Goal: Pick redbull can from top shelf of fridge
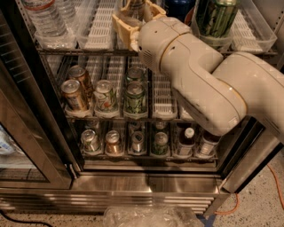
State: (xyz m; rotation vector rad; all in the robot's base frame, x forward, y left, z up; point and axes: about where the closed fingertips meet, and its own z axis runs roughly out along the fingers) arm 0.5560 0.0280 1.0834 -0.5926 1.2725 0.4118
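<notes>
My gripper reaches into the fridge at the top shelf, a wire rack with clear lane bins and white slotted floors. It is closed, with its tan fingers on either side of a slim can at the frame's top edge. This looks like the redbull can, but only its lower part shows. My bulky cream arm crosses from the right and hides part of the shelves behind it.
On the top shelf, water bottles stand left, with a dark blue can and a wide green can right. Lower racks hold several cans and bottles. The open glass door is left. A crumpled plastic bag lies on the floor.
</notes>
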